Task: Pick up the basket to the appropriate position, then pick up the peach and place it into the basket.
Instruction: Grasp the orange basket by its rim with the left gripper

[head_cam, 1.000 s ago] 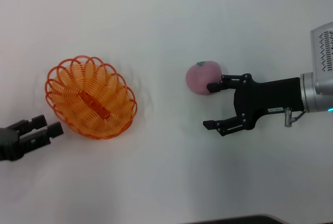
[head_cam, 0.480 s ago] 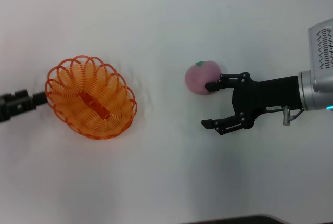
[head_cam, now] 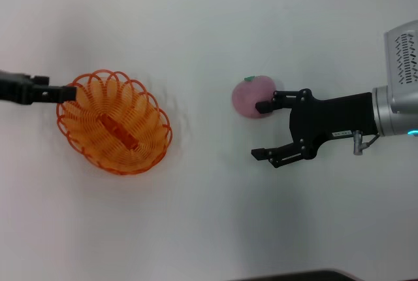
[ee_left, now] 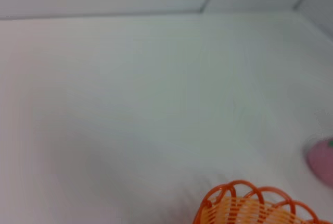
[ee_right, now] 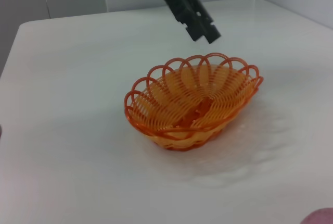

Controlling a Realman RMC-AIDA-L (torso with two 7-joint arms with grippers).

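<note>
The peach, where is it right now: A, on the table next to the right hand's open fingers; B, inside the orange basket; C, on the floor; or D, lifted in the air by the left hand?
A: the peach lies on the white table, one finger of the open right hand at its side, far from the basket, which holds no fruit.

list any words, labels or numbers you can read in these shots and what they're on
Nothing here can be read.
Small white label on the right pincer: there is print on it, too small to make out.
Basket, peach and left pincer: no text visible.
</note>
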